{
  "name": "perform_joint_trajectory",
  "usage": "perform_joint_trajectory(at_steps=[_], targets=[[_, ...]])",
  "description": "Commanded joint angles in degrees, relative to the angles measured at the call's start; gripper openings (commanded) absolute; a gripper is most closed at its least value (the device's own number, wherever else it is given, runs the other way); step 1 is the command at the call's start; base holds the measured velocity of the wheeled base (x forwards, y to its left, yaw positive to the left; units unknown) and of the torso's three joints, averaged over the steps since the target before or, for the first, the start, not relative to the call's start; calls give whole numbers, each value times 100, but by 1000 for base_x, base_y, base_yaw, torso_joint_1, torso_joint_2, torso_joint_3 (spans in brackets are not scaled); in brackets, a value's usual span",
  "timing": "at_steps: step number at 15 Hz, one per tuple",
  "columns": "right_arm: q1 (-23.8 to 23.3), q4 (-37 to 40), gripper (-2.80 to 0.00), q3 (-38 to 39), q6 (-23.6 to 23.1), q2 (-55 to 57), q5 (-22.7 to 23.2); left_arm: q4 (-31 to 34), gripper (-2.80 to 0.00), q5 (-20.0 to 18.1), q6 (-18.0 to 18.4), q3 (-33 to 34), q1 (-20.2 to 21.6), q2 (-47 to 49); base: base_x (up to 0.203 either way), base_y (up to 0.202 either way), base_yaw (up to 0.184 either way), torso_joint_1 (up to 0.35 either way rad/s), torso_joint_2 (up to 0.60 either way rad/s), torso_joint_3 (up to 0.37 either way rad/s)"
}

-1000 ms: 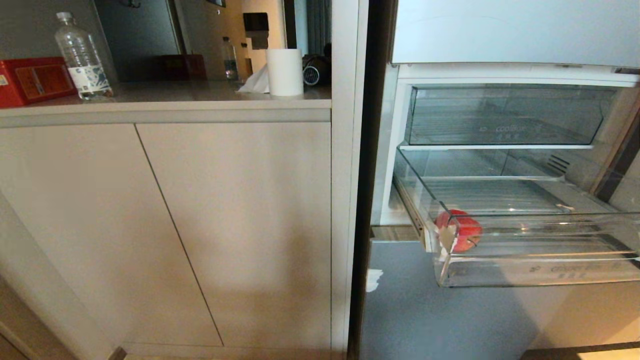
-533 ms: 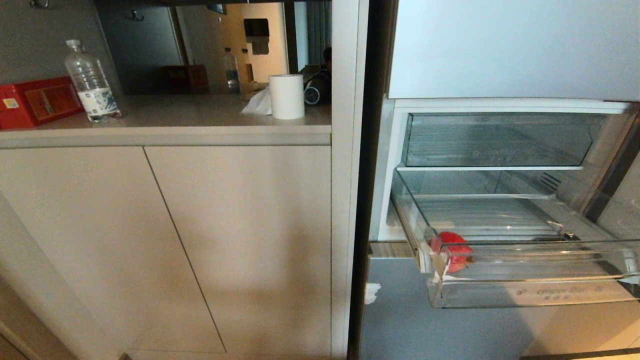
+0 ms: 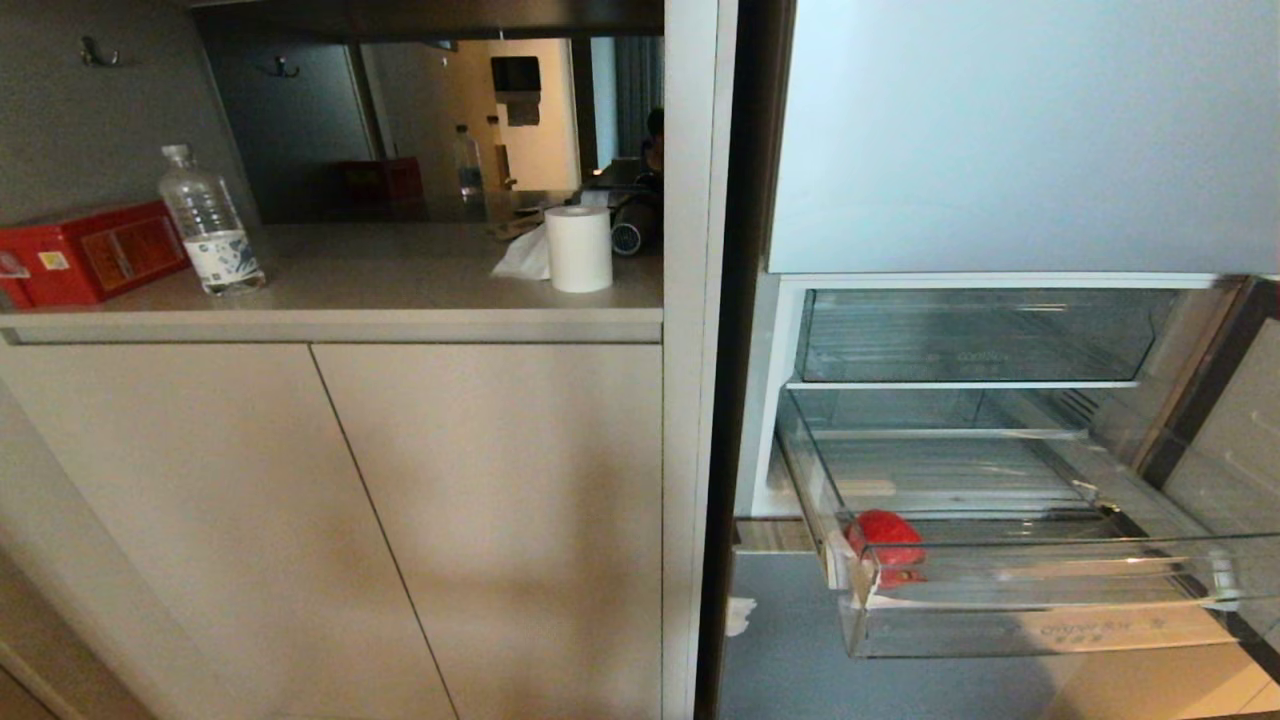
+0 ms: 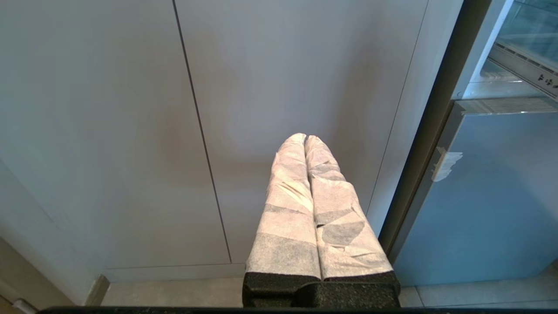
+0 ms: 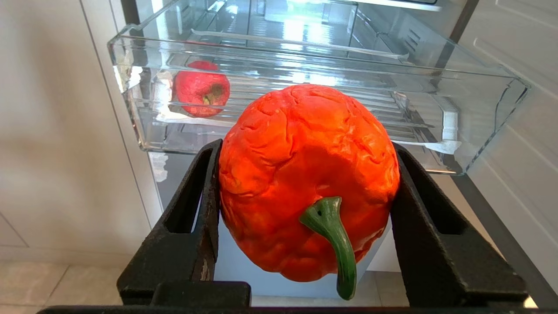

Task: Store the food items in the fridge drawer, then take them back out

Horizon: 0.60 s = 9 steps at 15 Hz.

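While neither arm shows from the head camera, the fridge drawer stands pulled out with a red apple in its near left corner. From the left wrist, the left pincer is clenched on nothing, its wrapped fingers pressed together, facing the cabinet doors beside the fridge. From the right wrist, the right pincer grasps a red pepper, stem toward the camera. The drawer lies straight ahead of this pincer and higher; its front wall must be cleared. The right arm is the nearer.
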Motion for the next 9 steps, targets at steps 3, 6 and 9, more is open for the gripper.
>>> perform_joint_trajectory(at_steps=[3,6,9], targets=[[2,0,-280,0,20,9,-2,1,-280,2,-8,0,0,-11,0,0,0,0,0,0],[2,0,-280,0,66,9,-2,1,-280,2,-7,0,0,-11,0,0,0,0,0,0],[2,0,-280,0,173,9,-11,9,-280,2,-5,0,0,-11,0,4,-145,3,4,1]])
